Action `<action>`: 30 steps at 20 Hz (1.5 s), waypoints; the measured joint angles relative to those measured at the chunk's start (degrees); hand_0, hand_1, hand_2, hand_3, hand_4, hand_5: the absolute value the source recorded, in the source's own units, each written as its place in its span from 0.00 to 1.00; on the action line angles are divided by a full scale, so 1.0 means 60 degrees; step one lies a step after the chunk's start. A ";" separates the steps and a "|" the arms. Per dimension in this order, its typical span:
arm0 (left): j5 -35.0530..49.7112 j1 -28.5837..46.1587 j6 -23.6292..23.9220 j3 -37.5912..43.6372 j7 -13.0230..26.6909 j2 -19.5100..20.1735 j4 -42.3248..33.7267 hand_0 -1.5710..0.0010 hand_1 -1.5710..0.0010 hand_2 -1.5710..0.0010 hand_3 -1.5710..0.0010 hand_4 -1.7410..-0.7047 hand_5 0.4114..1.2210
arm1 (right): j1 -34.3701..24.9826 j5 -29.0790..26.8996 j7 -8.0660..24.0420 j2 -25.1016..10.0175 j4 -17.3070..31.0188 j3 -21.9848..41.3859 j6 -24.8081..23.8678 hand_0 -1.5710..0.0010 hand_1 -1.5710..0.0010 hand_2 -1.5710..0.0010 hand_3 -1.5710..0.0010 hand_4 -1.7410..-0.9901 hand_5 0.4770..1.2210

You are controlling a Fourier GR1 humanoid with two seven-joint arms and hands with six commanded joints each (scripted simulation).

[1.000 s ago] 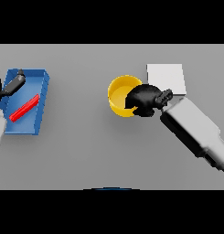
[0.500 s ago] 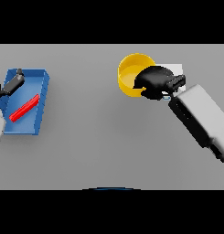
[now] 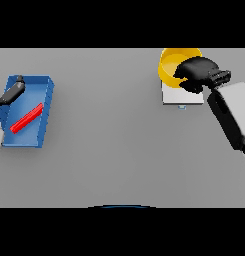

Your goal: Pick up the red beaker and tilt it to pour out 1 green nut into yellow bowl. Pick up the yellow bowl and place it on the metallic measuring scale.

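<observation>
The yellow bowl is held up at the far right, over the back of the pale metallic measuring scale. My right hand is shut on the bowl's right rim, its fingers curled over the edge. Whether the bowl touches the scale cannot be told. The bowl's inside shows no nut. The red beaker lies on its side in the blue tray at the far left. My left hand rests at the tray's back left corner, its fingers straight, holding nothing.
The blue tray sits close to the table's left edge. A small light tab sticks out from the scale's front edge. My right forearm slants across the table's right side.
My right hand has carried the yellow bowl up and to the right, from the table left of the scale to above the scale. The left hand and the red beaker have stayed put.
</observation>
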 measured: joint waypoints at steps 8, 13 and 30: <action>-0.0124 -0.0033 0.0085 -0.0074 0.0005 -0.0066 0.0055 1.00 1.00 1.00 1.00 0.98 0.33 | -0.0094 0.0291 -0.0476 0.0135 0.2060 -0.0183 -0.1058 0.00 0.00 0.11 0.14 0.00 1.00; -0.0046 0.0005 0.0009 0.0034 0.0049 0.0069 -0.0032 1.00 1.00 1.00 1.00 0.98 0.32 | -0.0141 0.0166 -0.0906 0.0392 0.2612 -0.0299 -0.1358 0.01 0.00 0.15 0.09 0.00 1.00; -0.0181 -0.0169 0.0044 -0.0145 0.0041 -0.0100 0.0185 1.00 1.00 1.00 1.00 0.98 0.31 | -0.0411 0.0468 -0.1244 0.0610 0.3053 -0.0003 -0.1285 0.92 0.92 0.90 0.77 0.27 0.49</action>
